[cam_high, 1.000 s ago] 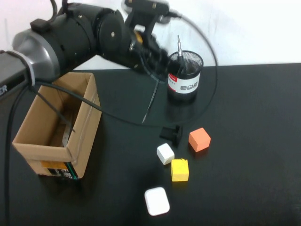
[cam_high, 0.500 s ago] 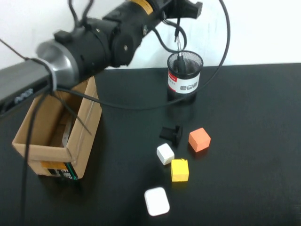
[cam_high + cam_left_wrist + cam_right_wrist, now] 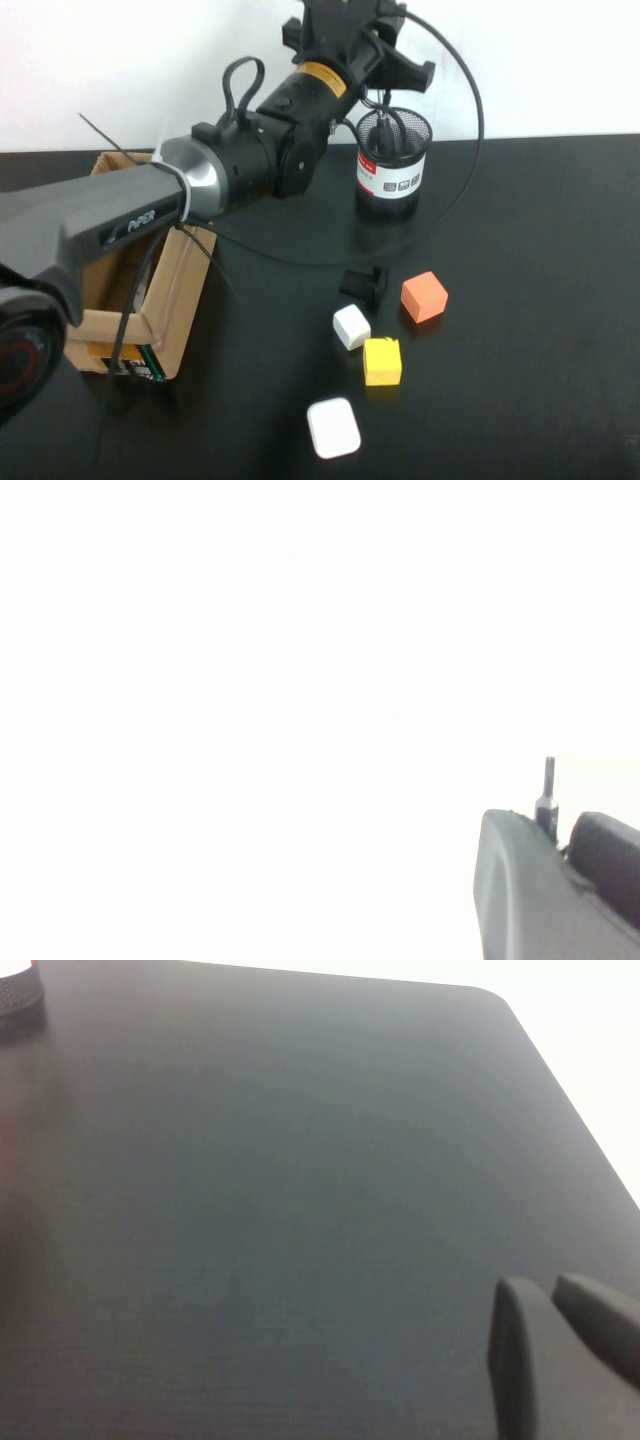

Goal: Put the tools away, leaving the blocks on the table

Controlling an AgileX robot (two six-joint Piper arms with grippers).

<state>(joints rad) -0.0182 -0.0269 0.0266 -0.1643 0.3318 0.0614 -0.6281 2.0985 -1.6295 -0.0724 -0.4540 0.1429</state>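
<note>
Tools first: the left tool (image 3: 385,75) hangs above the mesh cup (image 3: 393,165) at 12 o'clock on the worktop (image 3: 520,300), fingers (image 3: 520,880) pinching a thin screwdriver (image 3: 548,792) whose metal tip pokes out between them. A dark handle stands in the cup. The right tool (image 3: 555,1330) is out of the high view; its wrist camera shows its fingers pressed together well above bare worktop, holding nothing. Below the cup, toward 6 o'clock, lies a T-piece (image 3: 365,283). An orange block (image 3: 424,296) sits at its 3 o'clock, a white block (image 3: 351,326) and a yellow block (image 3: 382,361) at its 6 o'clock, nearly touching each other. A white case (image 3: 334,427) lies nearer still. A box (image 3: 150,300) stands at 9 o'clock. Scissors are not visible.
</note>
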